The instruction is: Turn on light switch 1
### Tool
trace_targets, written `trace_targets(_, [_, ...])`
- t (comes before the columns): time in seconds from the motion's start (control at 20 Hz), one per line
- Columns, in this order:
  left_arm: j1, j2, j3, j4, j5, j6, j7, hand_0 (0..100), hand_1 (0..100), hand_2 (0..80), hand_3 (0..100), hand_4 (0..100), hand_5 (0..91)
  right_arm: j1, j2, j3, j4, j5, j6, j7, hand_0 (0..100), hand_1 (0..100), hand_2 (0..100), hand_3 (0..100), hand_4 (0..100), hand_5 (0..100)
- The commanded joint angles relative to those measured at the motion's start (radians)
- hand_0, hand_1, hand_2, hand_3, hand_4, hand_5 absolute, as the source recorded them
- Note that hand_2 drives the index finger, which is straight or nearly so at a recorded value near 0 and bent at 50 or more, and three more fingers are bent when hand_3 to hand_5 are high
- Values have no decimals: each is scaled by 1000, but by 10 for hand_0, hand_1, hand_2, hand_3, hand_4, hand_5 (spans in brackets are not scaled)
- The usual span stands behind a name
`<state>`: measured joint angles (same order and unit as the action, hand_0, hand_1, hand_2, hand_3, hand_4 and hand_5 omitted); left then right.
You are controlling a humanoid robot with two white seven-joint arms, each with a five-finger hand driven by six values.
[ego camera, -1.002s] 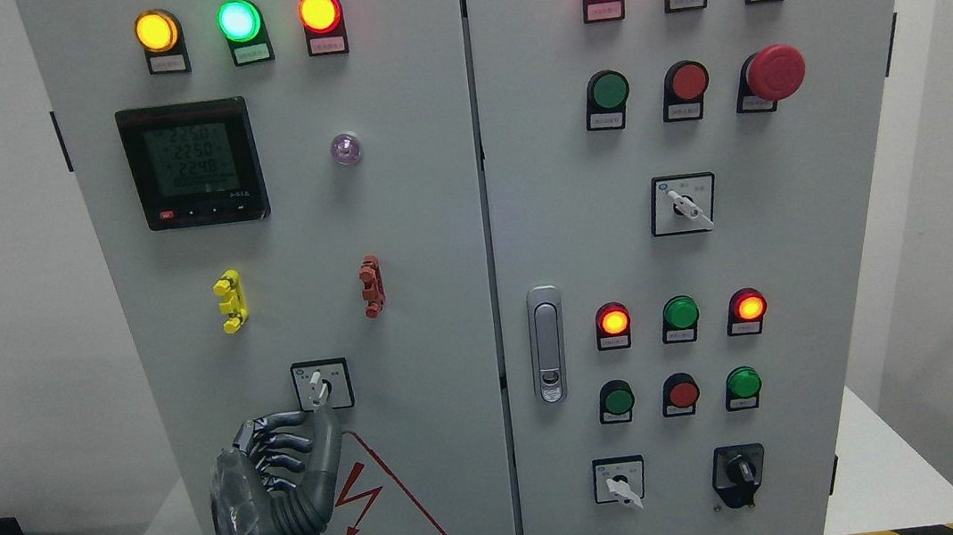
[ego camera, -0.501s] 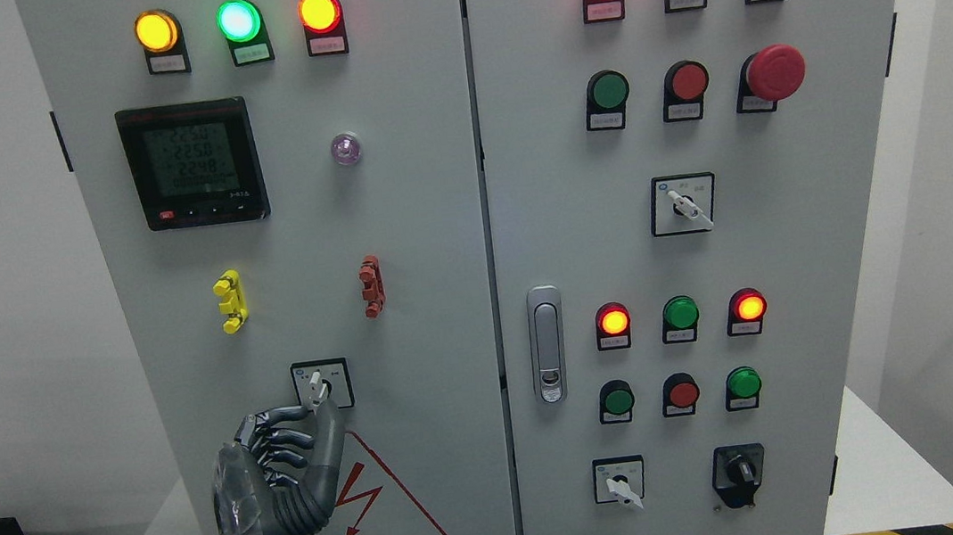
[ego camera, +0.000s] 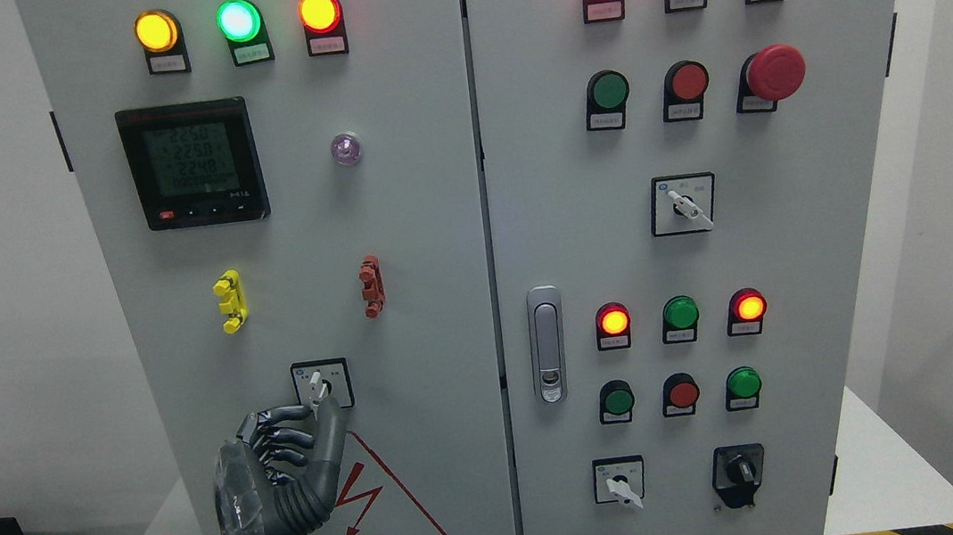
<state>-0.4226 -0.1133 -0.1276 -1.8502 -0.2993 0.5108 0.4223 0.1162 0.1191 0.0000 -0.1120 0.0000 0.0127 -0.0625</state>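
Since the earlier frame the left hand [ego camera: 281, 478] has been raised a little and shifted slightly to the right, its fingertips now closer to light switch 1 [ego camera: 321, 385]. The hand is seen from the back, its arm entering at the bottom edge left of the middle; the fingers [ego camera: 280, 429] are curled inward in a loose stack and nothing is clasped, while the thumb [ego camera: 330, 437] is extended upward, its tip just below the switch's white lever — whether contact is made cannot be told. The switch, a small rotary selector in a square black-framed plate, is located directly above the thumb on the left door of the grey cabinet [ego camera: 417, 220]. To the right of the palm and partly covered by it, a red warning triangle [ego camera: 382, 503] with a lightning bolt is printed. Higher above the hand, a yellow clip [ego camera: 230, 301] and a red clip [ego camera: 371, 286] are mounted, and above these a digital meter [ego camera: 192, 163]. Well to the right of the hand, on the other door, a silver door latch [ego camera: 547, 345] is fitted.
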Motion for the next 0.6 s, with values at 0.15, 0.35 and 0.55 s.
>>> trace_targets(0.15, [-7,0,-18,-3,52,22,13,199,474,476,741,775,791,0,1,17,0,-25,1,0,120,389,0,0,0,0])
trace_targets(0.35, [-18,0,-27,-1,57,23,29,197,466,479,743,775,792,-1,1,17,0,-25,0,0,120,389,0,0,0,0])
trace_targets(0.55, [-24,0,-27,-1,57,31,35,199,454,480,746,775,792,0,1,17,0,-25,0,0,120,389,0,0,0,0])
